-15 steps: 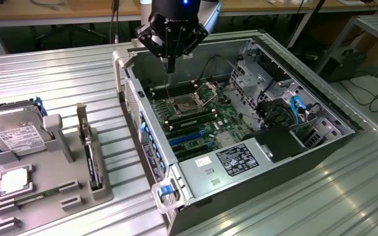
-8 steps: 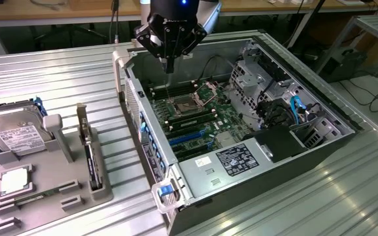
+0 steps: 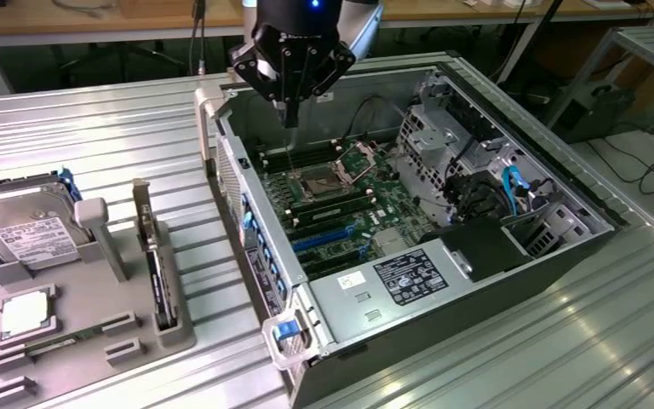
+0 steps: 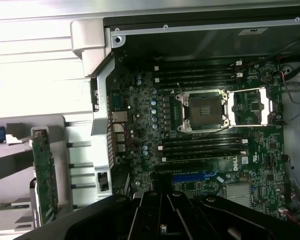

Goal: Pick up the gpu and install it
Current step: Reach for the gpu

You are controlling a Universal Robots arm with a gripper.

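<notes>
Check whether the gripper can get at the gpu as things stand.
Probably yes. The gpu stands on edge in the grey holder with its top edge bare and nothing above it. The gripper hangs over the open computer case, apart from the card, with open space between.

Glossy black gripper (image 3: 290, 119) (blue light (image 3: 313, 4) above), silver-grey arm (image 3: 358, 25).

The thin flat rectangular gpu card (image 4: 43, 175) is green with dark chips. The moulded plastic holder tray (image 3: 88, 341) is plain grey. The boxy metal hard drive (image 3: 26, 234) is silver with a white label. The open metal computer case (image 3: 463, 358) is black outside. Its flat motherboard (image 4: 140, 125) is dark green, with 1 long bright blue slot (image 4: 190, 177). The ribbed metal table (image 3: 77, 119) is striped silver.
</notes>
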